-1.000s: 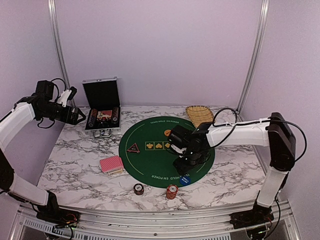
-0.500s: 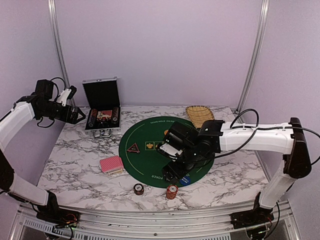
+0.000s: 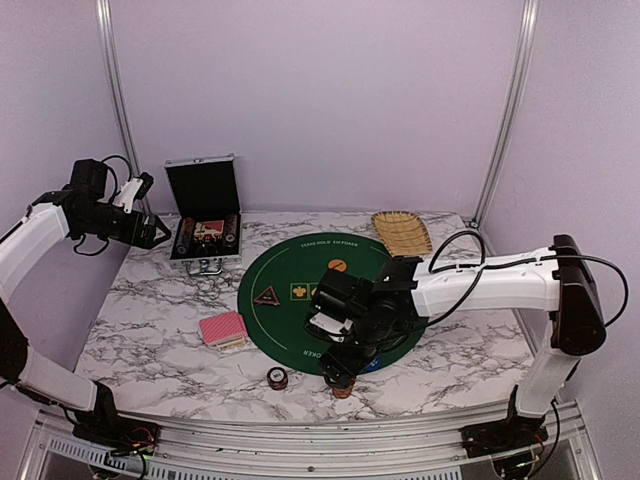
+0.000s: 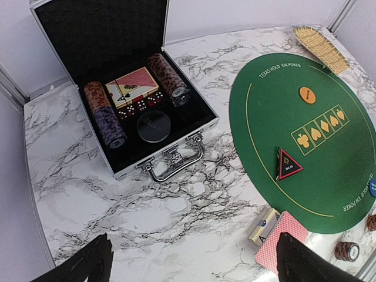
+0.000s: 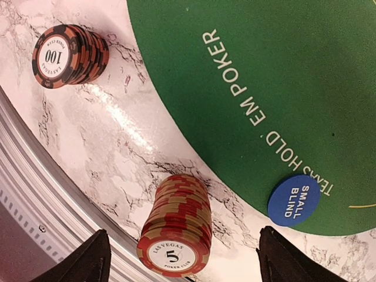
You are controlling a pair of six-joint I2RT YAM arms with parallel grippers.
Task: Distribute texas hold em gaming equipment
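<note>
Right wrist view, right pincer [image 5: 183,230] spread wide around red chip stack [image 5: 176,226] beside green mat [image 5: 235,59], left pincer [image 4: 194,235] spread

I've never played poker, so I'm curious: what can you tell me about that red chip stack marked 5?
The red chip stack is a tall column of plastic-looking discs, red with tan edge stripes. Its top face reads LAS VEGAS 5 POKER CLUB. It stands on the marble table, right at the edge of the green mat. The open right gripper hovers over it, not touching.
</note>
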